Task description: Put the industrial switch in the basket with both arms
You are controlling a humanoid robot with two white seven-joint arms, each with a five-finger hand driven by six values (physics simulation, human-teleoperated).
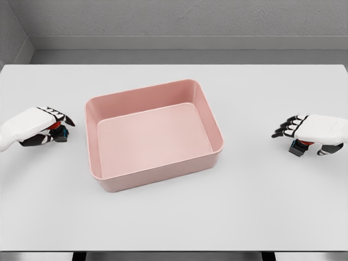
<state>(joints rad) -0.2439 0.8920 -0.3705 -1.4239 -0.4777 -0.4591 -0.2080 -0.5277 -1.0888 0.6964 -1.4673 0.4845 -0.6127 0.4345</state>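
Two small industrial switches were seen, each black-bodied with a red top: one [57, 132] under the left hand [32, 126], one [299, 147] under the right hand [315, 130]. Fingers were curled over each, though a firm hold could not be confirmed. One empty pink basket [157, 179] was set between them on the worktop [174, 223].

Just a plain white table [174, 217] taking up most of the shot, pretty matte looking. Past the table's far edge there's a strip of grey floor [185, 56], and beyond that a rough grey textured wall [185, 19] across the top.
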